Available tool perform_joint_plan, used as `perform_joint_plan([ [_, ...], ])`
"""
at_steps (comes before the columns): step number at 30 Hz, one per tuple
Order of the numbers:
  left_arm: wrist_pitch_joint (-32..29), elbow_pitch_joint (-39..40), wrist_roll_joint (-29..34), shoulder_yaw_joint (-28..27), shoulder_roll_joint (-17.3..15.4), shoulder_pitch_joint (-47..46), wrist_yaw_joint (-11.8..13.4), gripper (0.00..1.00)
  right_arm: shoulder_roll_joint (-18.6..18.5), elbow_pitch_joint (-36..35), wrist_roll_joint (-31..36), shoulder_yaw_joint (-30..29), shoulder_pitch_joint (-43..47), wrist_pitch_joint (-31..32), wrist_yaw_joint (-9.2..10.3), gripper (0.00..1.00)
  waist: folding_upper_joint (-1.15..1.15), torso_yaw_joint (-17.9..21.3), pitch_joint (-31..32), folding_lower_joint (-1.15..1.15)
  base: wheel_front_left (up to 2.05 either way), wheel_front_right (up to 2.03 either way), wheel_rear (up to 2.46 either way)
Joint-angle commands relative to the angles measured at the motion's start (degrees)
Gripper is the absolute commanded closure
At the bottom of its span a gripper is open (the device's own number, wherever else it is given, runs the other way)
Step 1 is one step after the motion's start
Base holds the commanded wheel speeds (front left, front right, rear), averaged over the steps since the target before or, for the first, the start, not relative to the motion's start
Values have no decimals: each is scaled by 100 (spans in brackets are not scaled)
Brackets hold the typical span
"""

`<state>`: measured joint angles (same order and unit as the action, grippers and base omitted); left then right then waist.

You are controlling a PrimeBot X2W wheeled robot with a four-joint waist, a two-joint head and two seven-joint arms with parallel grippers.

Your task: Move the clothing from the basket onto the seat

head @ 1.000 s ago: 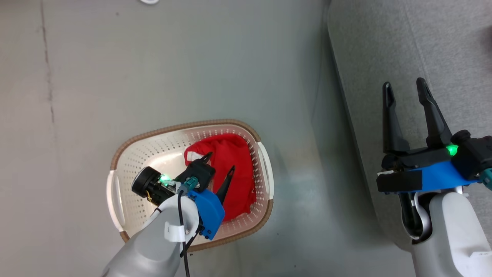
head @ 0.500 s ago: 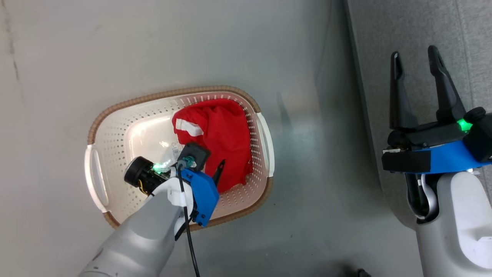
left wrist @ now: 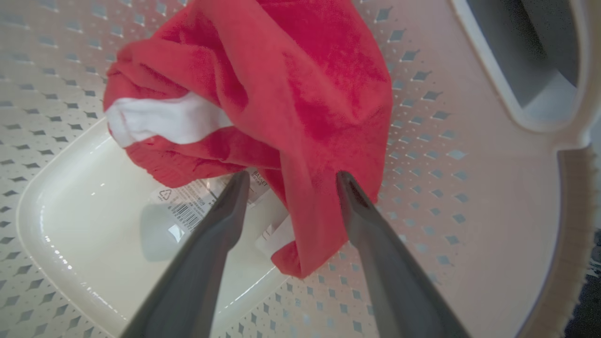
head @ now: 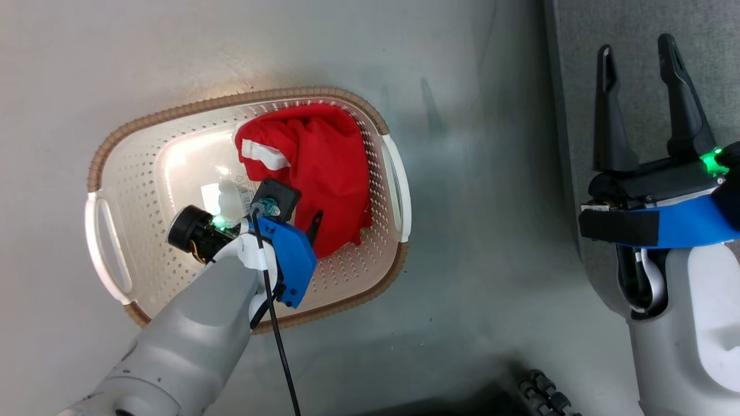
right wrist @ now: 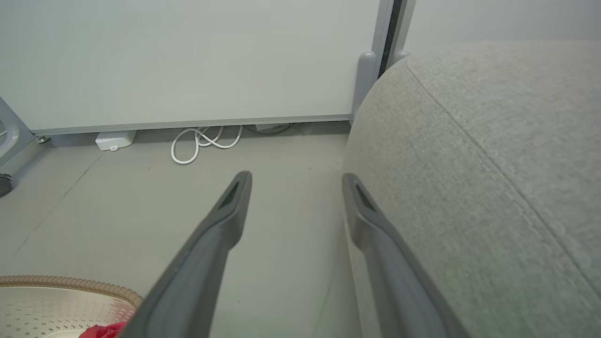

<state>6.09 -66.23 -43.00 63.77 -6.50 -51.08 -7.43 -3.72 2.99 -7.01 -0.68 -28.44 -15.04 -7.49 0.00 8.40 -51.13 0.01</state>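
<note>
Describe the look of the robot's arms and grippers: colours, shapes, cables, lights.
The left forearm and right forearm are smooth pale grey shells. Each wrist carries a blue bracket and a green light. The left gripper and right gripper each have two long dark tapered fingers, slotted near the tips. A black cable runs along the left forearm.

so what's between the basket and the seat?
Nothing. In the head view, only bare grey floor separates the basket from the seat.

"BASKET" on label [left wrist: 187, 209] in basket [left wrist: 469, 188]
</note>
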Motion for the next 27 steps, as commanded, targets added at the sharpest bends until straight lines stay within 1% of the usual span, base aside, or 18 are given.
perform_joint_plan([
  [1, 3, -34, -51, 64, -24, -156, -6, 0, -24, -50, 13, 4, -120, -22, -1, 0, 0, 41, -137, -1, 0, 0, 0],
  [6, -3, -110, -201, 178, 14, -299, -6, 0, -25, -114, 17, 3, -141, -22, -1, 0, 0, 81, -302, -1, 0, 0, 0],
  [11, 48, -105, -319, 411, 42, -469, -6, 0, -12, -149, 13, -16, -174, -22, -1, 0, 0, 131, -441, -1, 0, 0, 0],
  [12, 58, -112, -337, 448, 44, -493, -6, 3, -9, -152, 12, -24, -170, -22, -1, 0, 0, 135, -453, -1, 0, 0, 0],
  [13, 70, -117, -341, 491, 42, -513, -6, 49, -7, -150, 13, -36, -167, -22, -1, 0, 0, 137, -464, -1, 0, 0, 0],
  [14, 93, -116, -354, 532, 46, -533, -6, 71, -4, -150, 13, -42, -165, -22, -1, 0, 0, 138, -473, -1, 0, 0, 0],
  [15, 106, -114, -371, 573, 48, -551, -6, 100, 0, -147, 15, -45, -165, -22, -1, 0, 0, 138, -475, -1, 0, 0, 0],
  [27, 246, 0, -669, 836, 60, -540, -6, 100, 19, -51, 32, -74, -202, -22, -1, 0, 0, 47, -352, -1, 0, 0, 0],
])
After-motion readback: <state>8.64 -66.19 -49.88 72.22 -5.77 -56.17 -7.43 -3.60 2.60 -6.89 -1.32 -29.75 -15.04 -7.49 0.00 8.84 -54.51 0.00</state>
